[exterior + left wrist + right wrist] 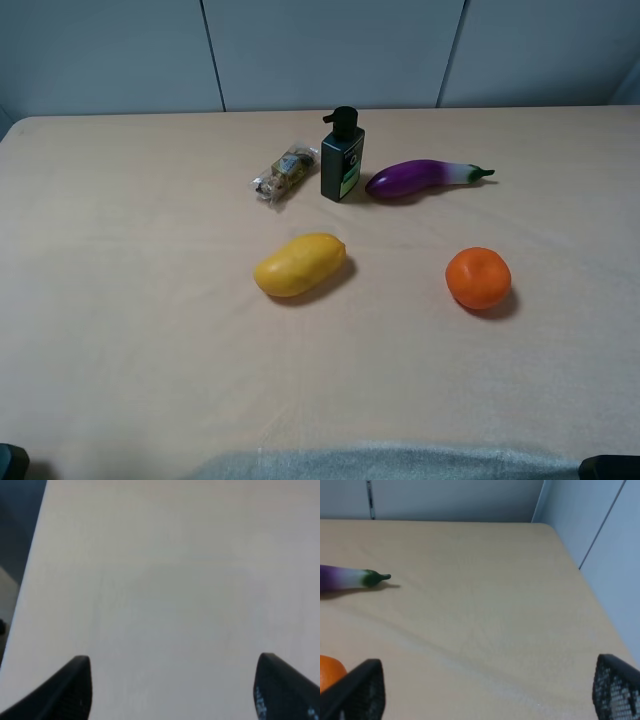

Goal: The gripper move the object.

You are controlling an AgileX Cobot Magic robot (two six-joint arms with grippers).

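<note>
Table (120, 300): beige cloth, grey wall behind.
High view: packet (283, 174) lies far across, just beside the bottle (342, 156); mango (299, 264) nearer; both arms parked at the near edge, nothing held.
Left wrist: left gripper (172, 680) jaws apart over bare cloth, packet out of view, well ahead.
Right wrist: right gripper (487, 690) jaws apart; eggplant (350, 577) and orange (330, 672) ahead, off to one side.

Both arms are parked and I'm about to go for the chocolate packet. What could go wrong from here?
1. The packet lies close beside the upright pump bottle; a wide approach by the left gripper might tip the bottle.
2. The yellow fruit sits between the near edge and the packet, so a low reach may nudge it.
3. The clear wrapper looks slippery and may slide out of the jaws.
</note>
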